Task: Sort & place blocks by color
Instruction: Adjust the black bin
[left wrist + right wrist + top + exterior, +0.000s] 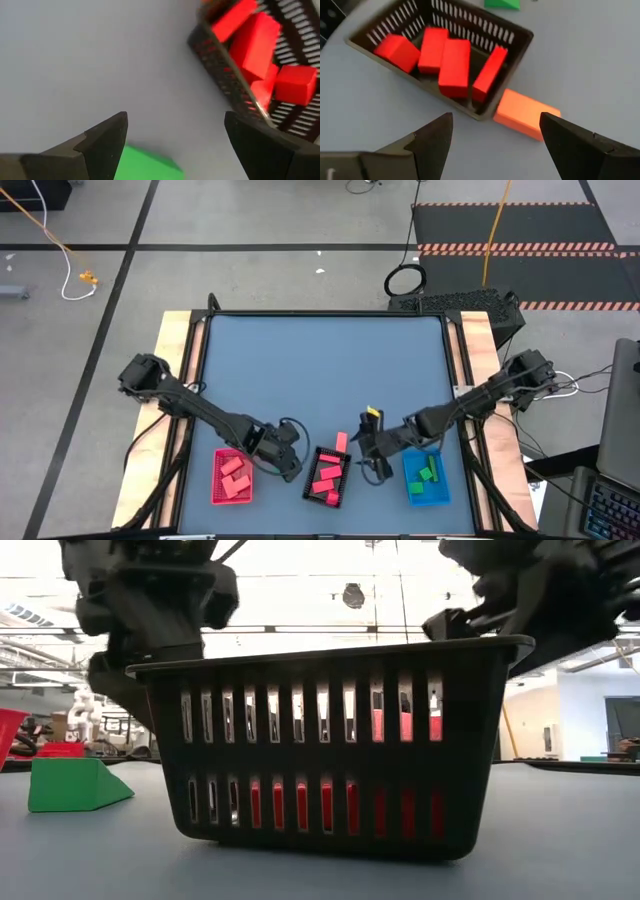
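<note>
Red tray at the left holds three salmon blocks; the left gripper, fingers spread and empty, is held above a green wedge; four red blocks are counted in the black tray, an orange block touching its outer wall; the right gripper hangs wide apart, empty, beside the blue tray; bare table lies behind.

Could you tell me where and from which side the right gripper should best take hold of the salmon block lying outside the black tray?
Probably across its two long faces, from above: the salmon block lies flat on the table, one end against the black tray, so that end is blocked. The right gripper is open nearby.
</note>
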